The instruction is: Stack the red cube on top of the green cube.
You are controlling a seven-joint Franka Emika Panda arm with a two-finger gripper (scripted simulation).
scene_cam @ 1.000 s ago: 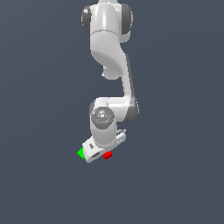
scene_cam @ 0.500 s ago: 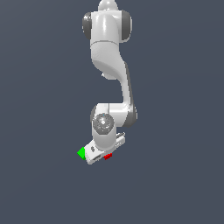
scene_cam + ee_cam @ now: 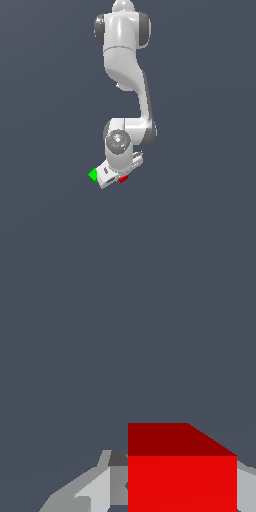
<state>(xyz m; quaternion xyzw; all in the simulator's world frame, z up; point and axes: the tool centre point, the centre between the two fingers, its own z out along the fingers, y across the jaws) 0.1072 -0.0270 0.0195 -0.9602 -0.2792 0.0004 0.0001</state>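
The red cube (image 3: 123, 178) lies on the dark floor, mostly hidden under my white gripper (image 3: 119, 175). In the wrist view the red cube (image 3: 182, 476) fills the space between my grey fingers (image 3: 100, 488), which meet it on both sides with no gap showing. The gripper (image 3: 182, 493) is low over the floor and looks shut on the cube. The green cube (image 3: 93, 175) sits on the floor just beyond the hand, on the exterior view's left, about one hand's width from the red cube. The wrist view does not show it.
The plain dark grey floor (image 3: 200, 200) is all around. The arm's white links (image 3: 125, 60) rise over the cubes in the exterior view.
The arm has come down over the red cube and has almost stopped in the last half second. More of the red cube is covered. Both cubes stay where they were.
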